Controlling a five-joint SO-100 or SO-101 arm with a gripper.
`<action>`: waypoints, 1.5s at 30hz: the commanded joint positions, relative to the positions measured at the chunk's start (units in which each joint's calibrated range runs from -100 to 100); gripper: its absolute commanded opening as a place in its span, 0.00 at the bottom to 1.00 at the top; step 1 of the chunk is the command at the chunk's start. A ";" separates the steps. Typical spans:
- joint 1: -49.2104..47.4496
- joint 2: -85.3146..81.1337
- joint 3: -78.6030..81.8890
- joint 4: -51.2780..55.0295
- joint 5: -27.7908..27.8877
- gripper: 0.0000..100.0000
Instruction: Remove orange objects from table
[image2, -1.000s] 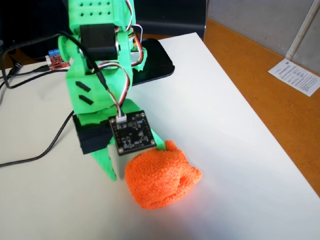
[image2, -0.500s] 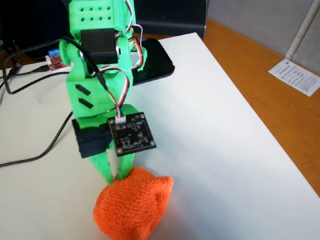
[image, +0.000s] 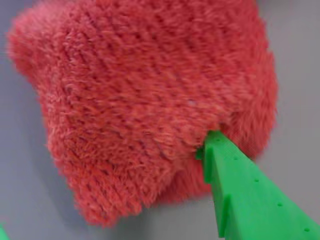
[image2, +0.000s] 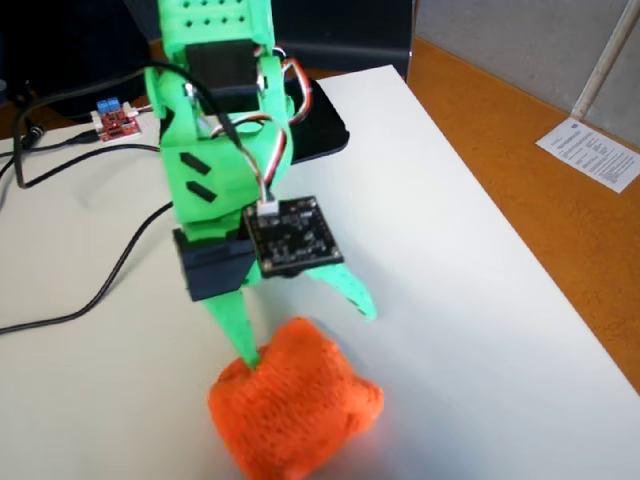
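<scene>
Spanning most of the fixed view, the white table (image2: 470, 290) carries most items shown; an orange-brown surface (image2: 520, 150) borders it at 3 o'clock. Next in size, the green arm descends from 12 o'clock, its gripper (image2: 305, 330) spread open, one finger (image2: 235, 325) pressing into the orange clump (image2: 300, 410) and the other finger (image2: 350, 290) hanging clear of it. The clump rests on the table at 6 o'clock. In the wrist view, the clump (image: 145, 105) fills the frame, a green finger (image: 240, 185) touching it at 5 o'clock. Judged progress: approach made, grasp unclosed; closing, lifting and removal remain.
</scene>
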 joint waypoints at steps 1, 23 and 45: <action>-4.09 -3.54 0.18 -10.28 -2.83 0.46; 4.63 14.00 -12.51 -3.47 -7.47 0.46; -4.54 -0.27 -14.16 -9.96 -8.06 0.00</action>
